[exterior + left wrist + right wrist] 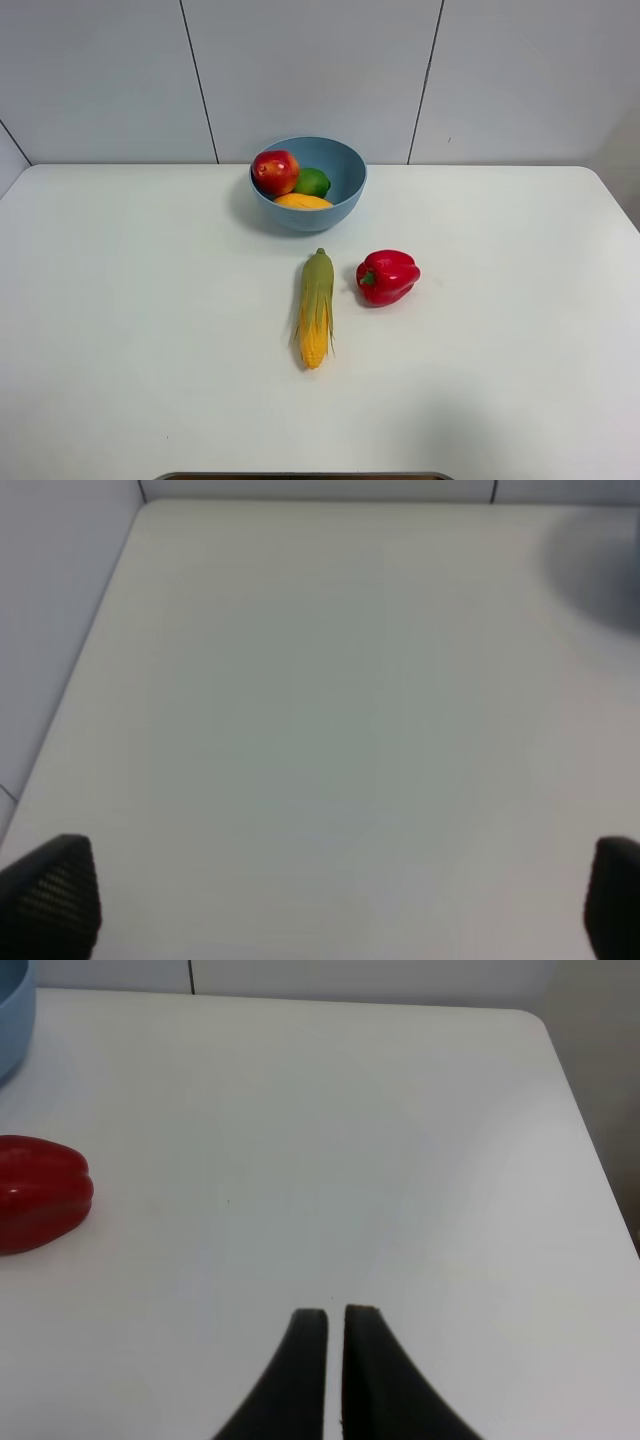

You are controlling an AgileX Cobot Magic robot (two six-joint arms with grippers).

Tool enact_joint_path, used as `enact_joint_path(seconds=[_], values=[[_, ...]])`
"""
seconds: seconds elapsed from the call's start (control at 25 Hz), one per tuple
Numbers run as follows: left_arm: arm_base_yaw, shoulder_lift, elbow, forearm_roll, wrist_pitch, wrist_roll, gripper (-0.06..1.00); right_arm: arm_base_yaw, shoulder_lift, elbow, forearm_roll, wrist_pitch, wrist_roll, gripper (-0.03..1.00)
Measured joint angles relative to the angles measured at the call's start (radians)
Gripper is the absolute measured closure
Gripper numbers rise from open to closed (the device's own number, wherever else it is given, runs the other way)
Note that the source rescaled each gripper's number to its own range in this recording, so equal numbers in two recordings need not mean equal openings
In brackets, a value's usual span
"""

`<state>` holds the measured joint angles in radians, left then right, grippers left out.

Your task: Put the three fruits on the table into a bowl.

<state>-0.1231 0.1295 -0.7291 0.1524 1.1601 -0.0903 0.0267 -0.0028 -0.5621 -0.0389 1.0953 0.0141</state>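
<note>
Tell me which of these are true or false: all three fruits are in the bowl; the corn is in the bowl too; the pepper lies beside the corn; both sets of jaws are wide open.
1. The apple, green fruit and mango are in the bowl. True.
2. The corn is in the bowl. False: it lies on the table.
3. The pepper lies beside the corn, apart. True.
4. Both jaws are open. False: only the left gripper is; the right gripper is shut.

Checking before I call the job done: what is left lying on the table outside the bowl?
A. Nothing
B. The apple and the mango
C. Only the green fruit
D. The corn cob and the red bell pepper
D: the corn cob and red bell pepper lie on the table, while the apple, green fruit and mango sit inside the blue bowl.
</note>
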Motion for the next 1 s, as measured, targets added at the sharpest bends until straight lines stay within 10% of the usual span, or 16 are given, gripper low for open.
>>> enact_joint_path(seconds=[1.0], values=[[0.0,-0.133,0.286,-0.051,-0.066,-0.03,-0.05,0.0,0.0,0.0,0.0,0.0,0.0,0.97]])
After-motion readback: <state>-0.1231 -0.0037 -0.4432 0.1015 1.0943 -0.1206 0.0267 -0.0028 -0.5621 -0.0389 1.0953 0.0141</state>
